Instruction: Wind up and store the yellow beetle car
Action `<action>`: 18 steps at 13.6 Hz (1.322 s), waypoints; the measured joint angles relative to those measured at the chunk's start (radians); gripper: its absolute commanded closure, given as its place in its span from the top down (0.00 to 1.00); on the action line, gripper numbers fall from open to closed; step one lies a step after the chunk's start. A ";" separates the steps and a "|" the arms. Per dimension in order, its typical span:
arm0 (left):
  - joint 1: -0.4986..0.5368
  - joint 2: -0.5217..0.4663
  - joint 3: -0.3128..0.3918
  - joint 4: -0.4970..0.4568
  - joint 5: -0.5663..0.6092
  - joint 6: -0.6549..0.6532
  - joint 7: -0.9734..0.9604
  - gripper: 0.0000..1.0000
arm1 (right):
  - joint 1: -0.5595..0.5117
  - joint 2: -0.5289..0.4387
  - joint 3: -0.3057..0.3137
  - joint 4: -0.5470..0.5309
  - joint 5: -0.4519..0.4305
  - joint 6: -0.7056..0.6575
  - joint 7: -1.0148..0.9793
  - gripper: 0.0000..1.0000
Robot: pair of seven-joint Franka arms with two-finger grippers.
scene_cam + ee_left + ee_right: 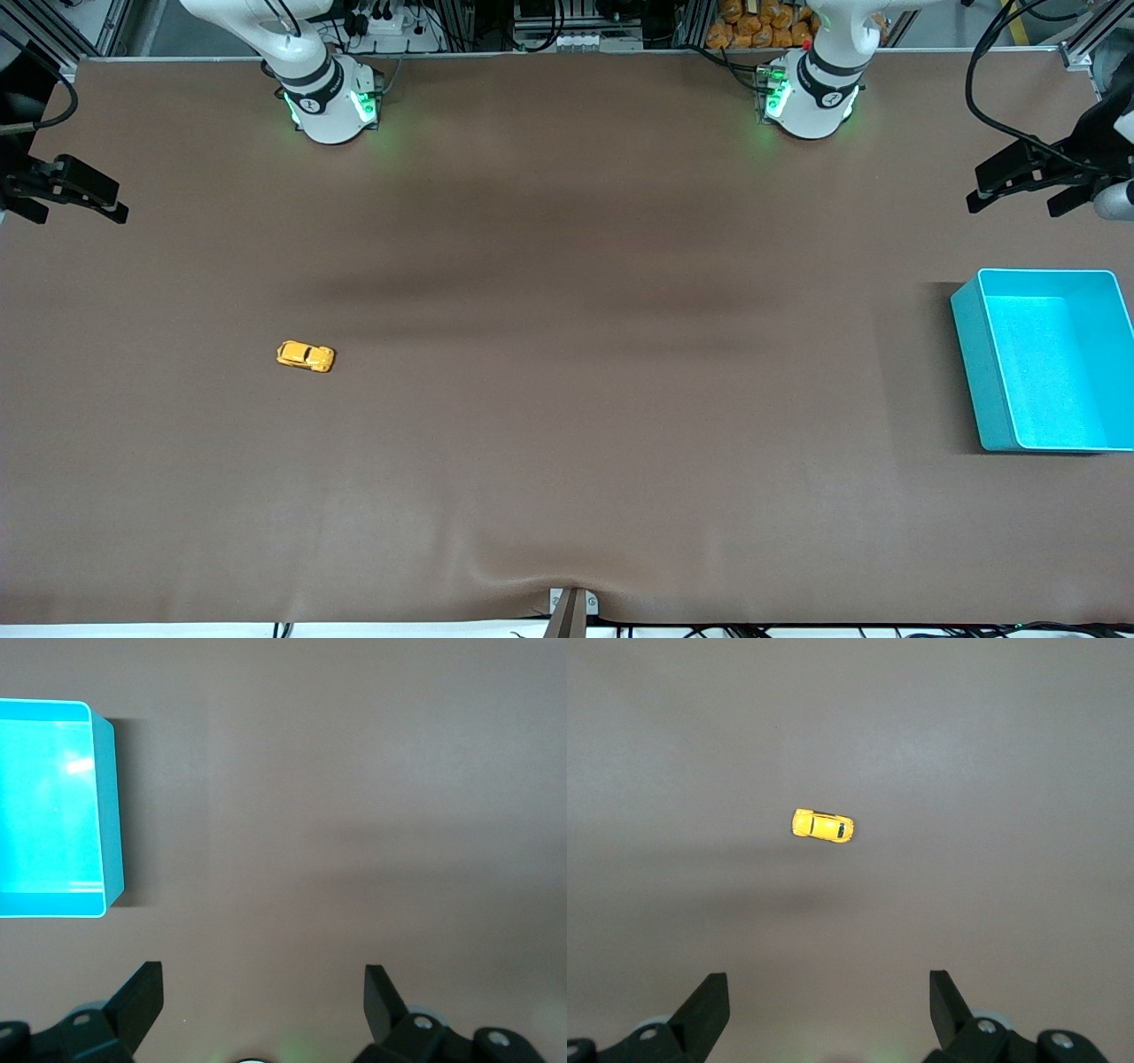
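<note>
Nothing was started: the yellow beetle car (306,356) lay untouched on the table (567,443) toward the right arm's end, well apart from the empty turquoise bin (974,372). The right gripper (828,1010) and the left gripper (264,1010) hung with fingers apart, holding nothing.

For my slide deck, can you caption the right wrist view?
Open right gripper high above the yellow beetle car, alone on the brown table.

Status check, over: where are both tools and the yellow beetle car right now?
Left tool open, up near the turquoise bin. Right tool open, up over the yellow beetle car. Car alone on the table, untouched, nothing near it.
</note>
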 measured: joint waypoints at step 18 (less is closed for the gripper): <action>0.081 0.012 0.013 -0.003 -0.056 -0.044 0.004 1.00 | 0.000 0.001 -0.002 0.000 0.000 0.001 0.000 1.00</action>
